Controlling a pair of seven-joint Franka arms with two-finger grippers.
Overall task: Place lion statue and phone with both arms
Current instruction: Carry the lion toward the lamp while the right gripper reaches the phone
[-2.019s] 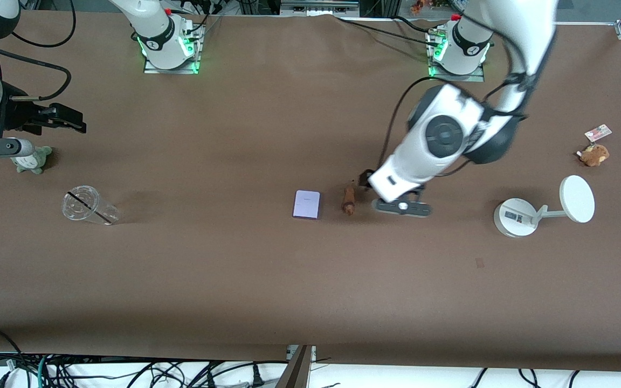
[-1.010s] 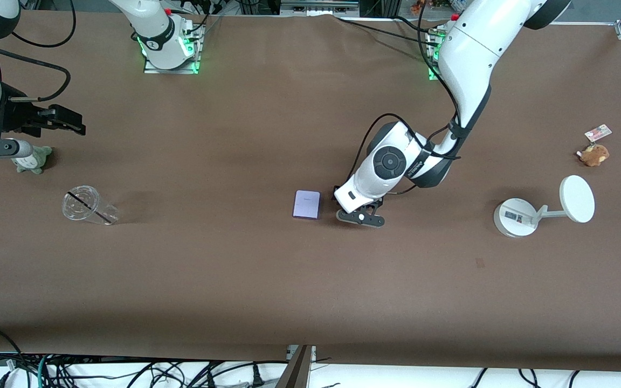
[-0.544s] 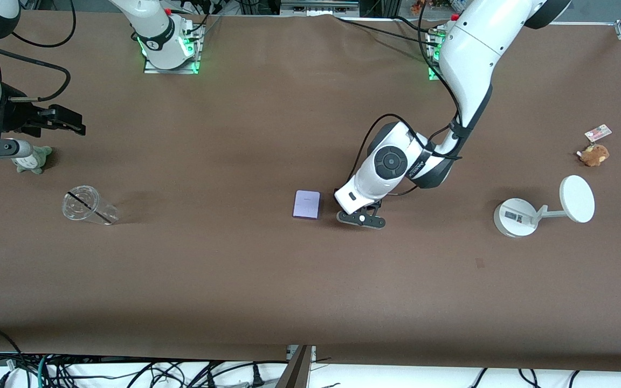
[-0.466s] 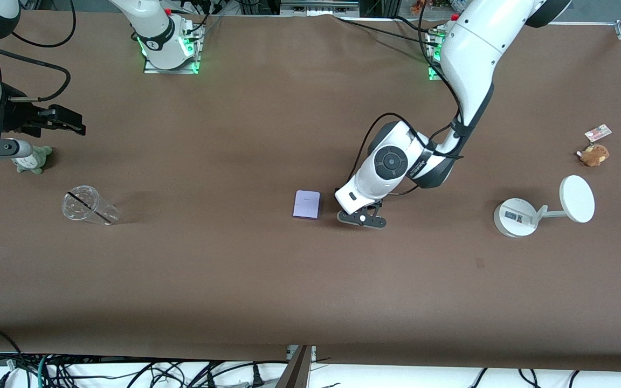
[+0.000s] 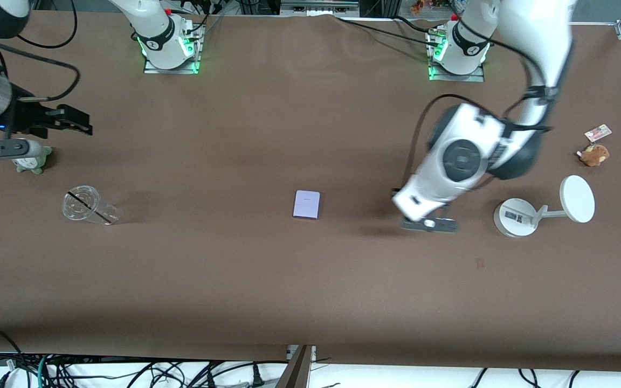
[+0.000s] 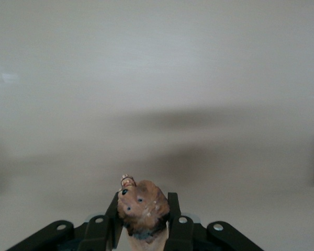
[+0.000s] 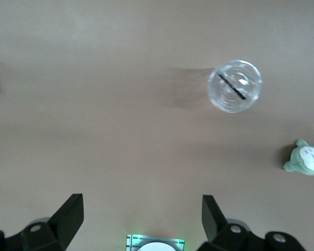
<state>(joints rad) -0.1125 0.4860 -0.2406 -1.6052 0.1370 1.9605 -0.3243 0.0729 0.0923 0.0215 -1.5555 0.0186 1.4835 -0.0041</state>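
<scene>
The phone (image 5: 306,204) lies flat mid-table, its long axis running toward the bases, between the two arms and apart from both. The left gripper (image 6: 142,230) pinches the lion (image 6: 142,209) head-out, up in the air over bare table between the phone and the white stand (image 5: 516,216), its wrist bent down. The right gripper (image 7: 141,212) waits with jaws spread above the green plush (image 5: 32,158), so I'd judge the phone is its job.

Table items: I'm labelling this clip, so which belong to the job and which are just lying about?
Job:
- lion statue, held in the shut left gripper
- phone, mid-table

Lying about:
- clear cup
- grey-green plush
- brown plush
- white stand
</scene>
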